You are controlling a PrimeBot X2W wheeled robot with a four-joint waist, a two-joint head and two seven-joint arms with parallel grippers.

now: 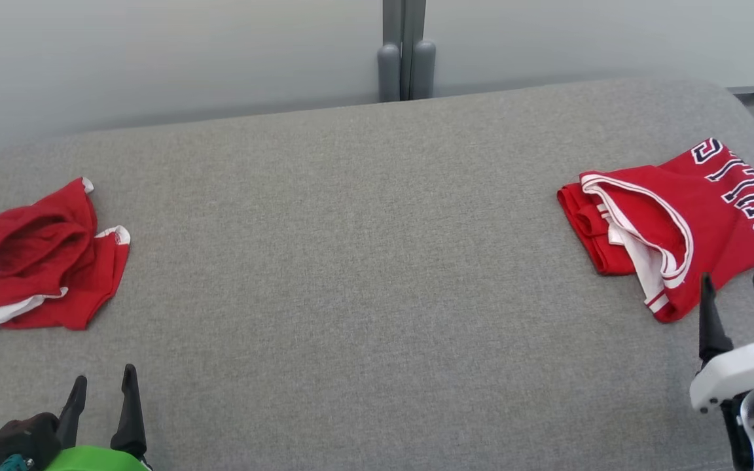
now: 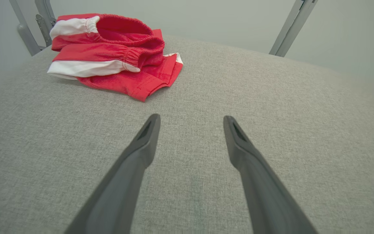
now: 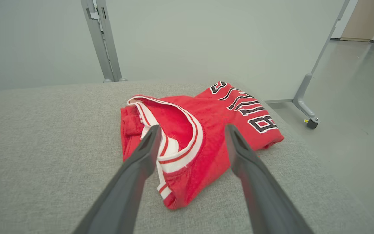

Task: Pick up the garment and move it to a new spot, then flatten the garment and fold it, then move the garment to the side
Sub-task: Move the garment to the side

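Head view: grey cloth surface [image 1: 351,261] before pale wall [image 1: 154,52], perhaps a partition; left claw [image 1: 105,373] and right claw [image 1: 732,278] wide, empty.

The shorts [image 1: 36,261] run off the head view's left edge, so I can't see their far end. The jersey [image 1: 691,216] is cut by the right edge, close by its lettering [image 1: 753,196]. It lies folded, its lower layers hidden. In the right wrist view my fingers [image 3: 141,156] cover part of its collar [image 3: 200,136]. My right gripper [image 1: 732,280] is clipped at the corner, my left gripper [image 1: 105,373] by the bottom edge.
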